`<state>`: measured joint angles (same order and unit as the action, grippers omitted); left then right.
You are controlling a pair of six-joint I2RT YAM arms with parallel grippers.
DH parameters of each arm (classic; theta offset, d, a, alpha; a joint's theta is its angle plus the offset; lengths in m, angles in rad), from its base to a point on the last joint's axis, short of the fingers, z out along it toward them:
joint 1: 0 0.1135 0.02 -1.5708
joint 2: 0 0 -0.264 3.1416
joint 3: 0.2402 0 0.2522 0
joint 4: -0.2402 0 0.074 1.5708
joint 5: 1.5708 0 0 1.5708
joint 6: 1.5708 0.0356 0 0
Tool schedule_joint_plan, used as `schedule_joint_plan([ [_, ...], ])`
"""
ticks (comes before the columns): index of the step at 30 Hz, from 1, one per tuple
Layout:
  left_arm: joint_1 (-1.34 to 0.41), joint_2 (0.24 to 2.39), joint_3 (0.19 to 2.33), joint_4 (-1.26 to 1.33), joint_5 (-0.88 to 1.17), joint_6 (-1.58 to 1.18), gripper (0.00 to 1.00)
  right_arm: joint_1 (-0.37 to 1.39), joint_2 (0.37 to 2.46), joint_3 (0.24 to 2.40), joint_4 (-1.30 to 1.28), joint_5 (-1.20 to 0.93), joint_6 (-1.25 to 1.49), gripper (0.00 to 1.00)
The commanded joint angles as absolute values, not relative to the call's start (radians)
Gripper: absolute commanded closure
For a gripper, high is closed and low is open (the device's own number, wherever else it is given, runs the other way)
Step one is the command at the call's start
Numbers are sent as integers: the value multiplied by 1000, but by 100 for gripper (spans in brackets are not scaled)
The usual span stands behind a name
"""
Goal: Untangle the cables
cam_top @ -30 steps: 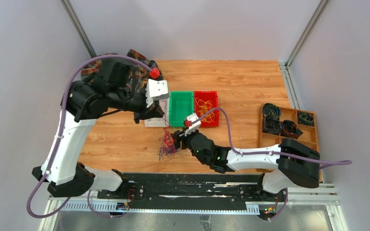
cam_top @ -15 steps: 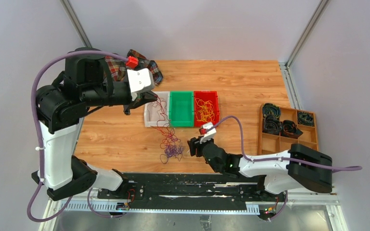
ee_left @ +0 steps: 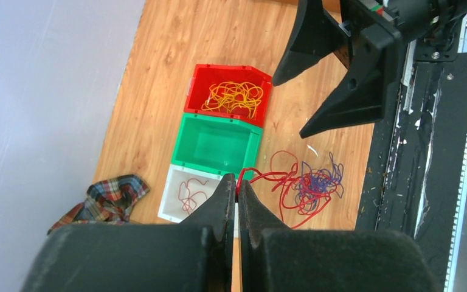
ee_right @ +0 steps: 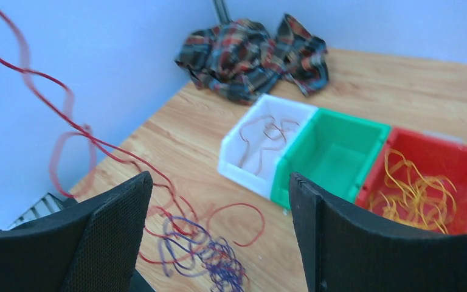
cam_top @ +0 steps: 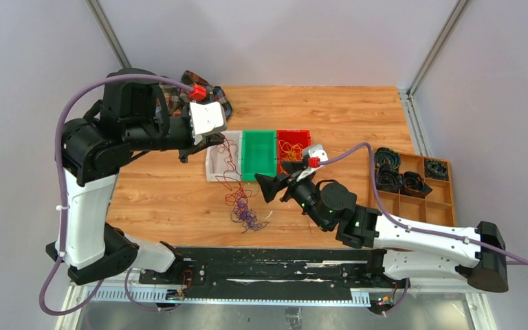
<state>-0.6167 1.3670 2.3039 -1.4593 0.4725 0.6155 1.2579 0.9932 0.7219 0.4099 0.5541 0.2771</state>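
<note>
A tangle of red and purple cables (cam_top: 244, 210) lies on the wooden table in front of the bins; it also shows in the left wrist view (ee_left: 310, 185) and the right wrist view (ee_right: 207, 255). My left gripper (cam_top: 214, 142) is raised over the white bin and shut on a red cable (ee_left: 261, 175) that runs from its tips (ee_left: 237, 180) down to the tangle. My right gripper (cam_top: 275, 185) is wide open and empty (ee_right: 219, 176), held above the table right of the tangle. Yellow cables (cam_top: 290, 152) lie in the red bin (ee_left: 194, 91).
A white bin (cam_top: 212, 172) holds a dark red cable, and the green bin (cam_top: 258, 175) beside it holds nothing. A plaid cloth (ee_right: 249, 48) lies at the back left. A wooden tray (cam_top: 378, 199) with black coiled rings stands at the right edge.
My right gripper left the tangle, drew back right, then rose towards the bins with its jaws wide open. My left gripper pulled the red cable up and left out of the tangle.
</note>
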Motion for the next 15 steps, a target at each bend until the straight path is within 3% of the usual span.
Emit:
schedule_joint_plan([
  [1,-623,1364,2324,-1463,459,630,100,1283,1068,827,400,466,177,18],
  [15,-624,1358,2335,-1464,456,631,100,1285,1212,877,532,413,146,21],
])
